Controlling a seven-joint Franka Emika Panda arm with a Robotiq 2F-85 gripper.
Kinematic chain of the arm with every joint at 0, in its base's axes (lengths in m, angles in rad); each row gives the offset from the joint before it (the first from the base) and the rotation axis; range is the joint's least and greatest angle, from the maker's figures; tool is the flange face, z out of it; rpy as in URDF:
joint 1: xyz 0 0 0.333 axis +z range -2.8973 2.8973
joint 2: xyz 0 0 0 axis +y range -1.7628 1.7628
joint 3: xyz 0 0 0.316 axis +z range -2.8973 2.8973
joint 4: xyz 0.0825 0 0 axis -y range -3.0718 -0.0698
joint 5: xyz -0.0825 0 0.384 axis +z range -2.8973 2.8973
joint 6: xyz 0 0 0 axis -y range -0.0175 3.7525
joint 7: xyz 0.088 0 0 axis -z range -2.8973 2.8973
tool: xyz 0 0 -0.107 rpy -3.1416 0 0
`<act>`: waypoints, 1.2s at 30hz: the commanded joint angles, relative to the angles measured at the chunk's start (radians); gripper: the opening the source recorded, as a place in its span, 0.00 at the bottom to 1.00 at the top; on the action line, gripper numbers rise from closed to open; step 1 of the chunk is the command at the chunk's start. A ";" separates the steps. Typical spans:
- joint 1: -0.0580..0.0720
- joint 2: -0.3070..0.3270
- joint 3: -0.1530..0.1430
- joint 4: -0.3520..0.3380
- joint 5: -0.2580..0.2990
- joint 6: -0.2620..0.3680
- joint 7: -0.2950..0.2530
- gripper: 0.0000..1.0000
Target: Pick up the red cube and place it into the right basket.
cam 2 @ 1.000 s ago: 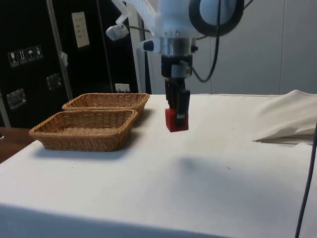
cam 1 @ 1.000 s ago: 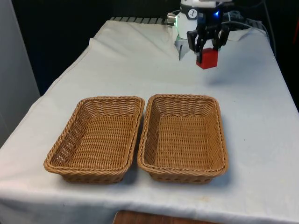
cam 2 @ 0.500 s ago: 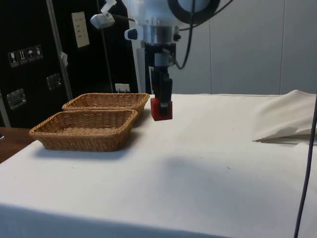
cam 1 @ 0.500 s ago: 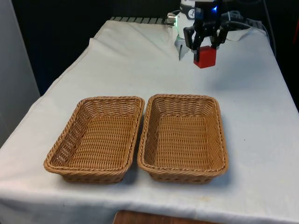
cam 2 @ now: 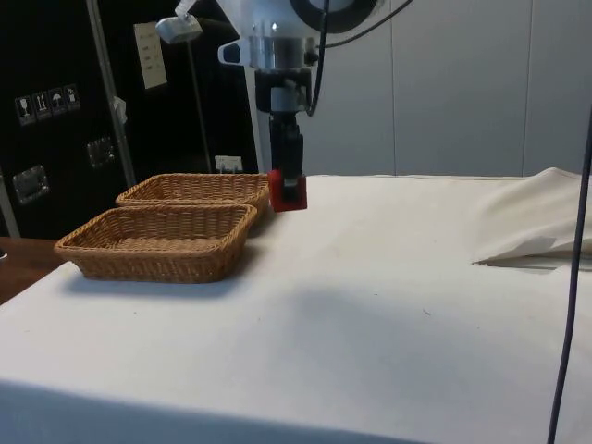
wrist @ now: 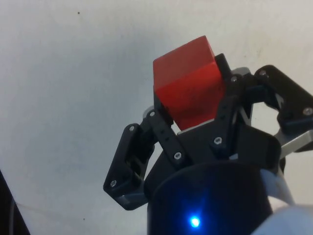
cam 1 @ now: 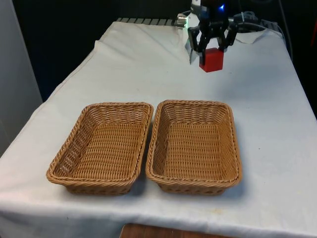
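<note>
My gripper [cam 1: 211, 51] is shut on the red cube [cam 1: 211, 59] and holds it in the air above the far part of the table, behind the baskets. From the side the red cube [cam 2: 288, 191] hangs near the far basket's rim, under my gripper [cam 2: 288, 183]. The wrist view has the red cube [wrist: 188, 87] clamped between the black fingers [wrist: 161, 132] over white cloth. The right basket [cam 1: 194, 145] and the left basket [cam 1: 105, 146] are brown wicker, side by side at the near part of the table, with nothing in them.
The white cloth [cam 1: 267, 109] is rumpled into a fold near the robot's base [cam 2: 536, 222]. Dark cabinets [cam 2: 55, 111] stand beyond the baskets in the side view. A cable [cam 2: 573, 277] hangs at the side view's right edge.
My gripper has carried the red cube towards the front view's left and a little higher, closer to the baskets in the side view. The grip has stayed shut.
</note>
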 commanded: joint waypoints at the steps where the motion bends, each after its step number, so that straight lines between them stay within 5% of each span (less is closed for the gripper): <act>1: 0.000 0.000 0.000 0.000 0.000 0.000 0.000 0.03; 36: -0.017 0.091 -0.065 0.128 0.007 -0.033 0.044 0.03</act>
